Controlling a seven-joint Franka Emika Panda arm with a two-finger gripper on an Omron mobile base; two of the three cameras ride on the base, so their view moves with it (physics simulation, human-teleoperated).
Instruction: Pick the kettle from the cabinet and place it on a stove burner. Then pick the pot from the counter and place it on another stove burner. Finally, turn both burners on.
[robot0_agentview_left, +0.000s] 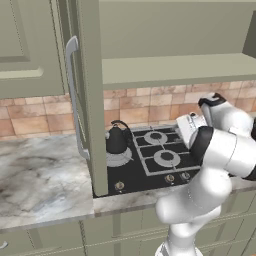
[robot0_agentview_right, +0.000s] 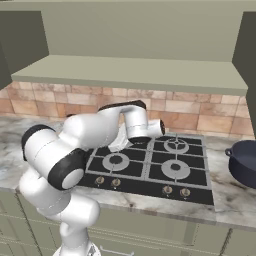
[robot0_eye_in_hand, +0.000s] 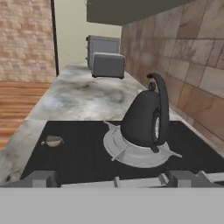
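**Already seated: kettle on the large burner, jaws spread**

Squarely on the wide silvery-grey disc burner with thin radial prongs, at the left end of the black glass cooktop, the small, nearly black rounded kettle with a thin arched loop handle is seen standing upright. Nothing is held against it. The two-finger gripper is seen low in the hand view, just short of the burner, with its dark fingertips set wide apart and nothing between them. In the left base view the kettle is partly hidden by the open pale olive-green cabinet door with its long grey bar handle. The wide, short-sided navy blue pot is seen resting on the grey-and-white marbled stone counter, to the right of the cooktop and well apart from the kettle.
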